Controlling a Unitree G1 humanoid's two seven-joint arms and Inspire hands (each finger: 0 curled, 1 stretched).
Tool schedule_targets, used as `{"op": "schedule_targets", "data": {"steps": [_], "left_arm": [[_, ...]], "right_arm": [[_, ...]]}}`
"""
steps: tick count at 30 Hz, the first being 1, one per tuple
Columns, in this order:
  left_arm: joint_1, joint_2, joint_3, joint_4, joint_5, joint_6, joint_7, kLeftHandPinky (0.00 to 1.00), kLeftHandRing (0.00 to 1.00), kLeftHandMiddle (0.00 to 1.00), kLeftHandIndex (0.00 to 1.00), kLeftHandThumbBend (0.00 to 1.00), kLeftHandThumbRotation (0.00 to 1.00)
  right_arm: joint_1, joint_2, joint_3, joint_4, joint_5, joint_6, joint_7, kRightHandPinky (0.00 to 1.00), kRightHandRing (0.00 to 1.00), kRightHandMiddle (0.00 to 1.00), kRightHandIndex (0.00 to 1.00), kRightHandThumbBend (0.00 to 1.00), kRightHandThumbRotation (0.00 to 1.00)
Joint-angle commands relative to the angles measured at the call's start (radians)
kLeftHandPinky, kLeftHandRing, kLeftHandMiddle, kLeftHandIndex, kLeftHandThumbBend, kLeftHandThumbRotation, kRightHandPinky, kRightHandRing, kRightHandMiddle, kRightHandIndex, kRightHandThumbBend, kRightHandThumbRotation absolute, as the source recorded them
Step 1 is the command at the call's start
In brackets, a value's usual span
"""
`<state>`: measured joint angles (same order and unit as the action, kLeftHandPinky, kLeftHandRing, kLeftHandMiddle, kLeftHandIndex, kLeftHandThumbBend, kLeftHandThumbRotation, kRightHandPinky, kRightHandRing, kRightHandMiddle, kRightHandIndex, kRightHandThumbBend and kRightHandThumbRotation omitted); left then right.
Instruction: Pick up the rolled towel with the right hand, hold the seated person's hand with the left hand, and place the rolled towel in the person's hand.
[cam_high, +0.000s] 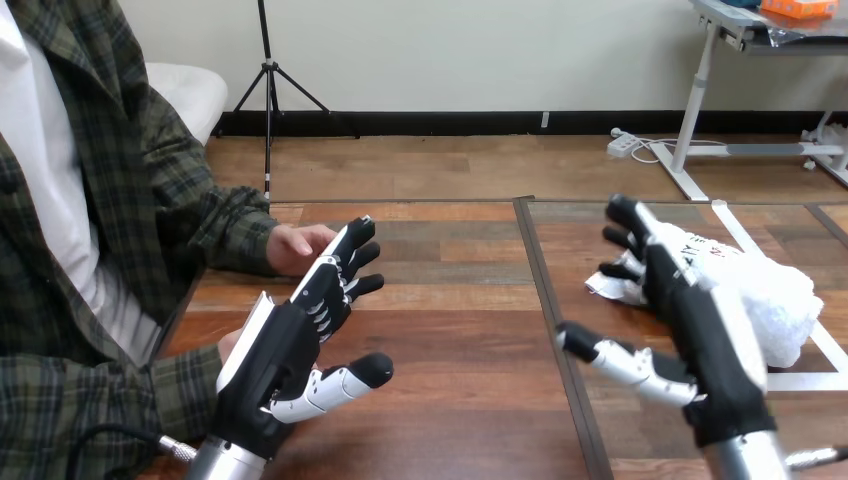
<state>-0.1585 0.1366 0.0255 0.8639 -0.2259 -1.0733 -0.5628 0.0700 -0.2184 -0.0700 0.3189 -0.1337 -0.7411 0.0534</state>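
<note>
The rolled white towel (775, 295) lies on the table at the right, partly hidden behind my right hand (700, 325). That hand hovers just left of it with straight, spread fingers and the thumb out to the left, holding nothing. My left hand (290, 345) is raised at the left with straight fingers pointing up and right, and it grips nothing. The person's hand (297, 247) rests on the table just behind my left fingertips. Another hand of the person (229, 345) peeks out behind my left palm. Whether either one touches my hand I cannot tell.
The wooden table (460, 330) has a dark seam running down its middle. White tape lines (740, 235) form a corner at the right, by the towel. The person sits close along the left edge.
</note>
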Motion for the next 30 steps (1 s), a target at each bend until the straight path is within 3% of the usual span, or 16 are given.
{"op": "schedule_targets", "data": {"steps": [1, 16, 30], "left_arm": [[-0.052, -0.014, 0.007, -0.032, 0.001, -0.004, 0.011, 0.87, 0.96, 0.98, 0.96, 1.00, 0.61], [-0.046, -0.018, 0.005, -0.035, 0.002, -0.006, 0.016, 0.88, 0.96, 0.98, 0.96, 1.00, 0.61], [-0.042, -0.026, 0.007, -0.035, 0.004, -0.008, 0.019, 0.88, 0.96, 0.98, 0.95, 1.00, 0.61]], "right_arm": [[-0.057, -0.034, -0.033, -0.127, 0.021, 0.043, -0.002, 0.79, 0.92, 0.95, 0.95, 1.00, 0.56], [-0.072, -0.080, -0.075, -0.295, 0.027, 0.211, 0.003, 0.80, 0.93, 0.95, 0.97, 1.00, 0.48], [-0.156, -0.175, -0.120, -0.260, 0.018, 0.278, 0.022, 0.83, 0.94, 0.95, 0.97, 1.00, 0.47]]}}
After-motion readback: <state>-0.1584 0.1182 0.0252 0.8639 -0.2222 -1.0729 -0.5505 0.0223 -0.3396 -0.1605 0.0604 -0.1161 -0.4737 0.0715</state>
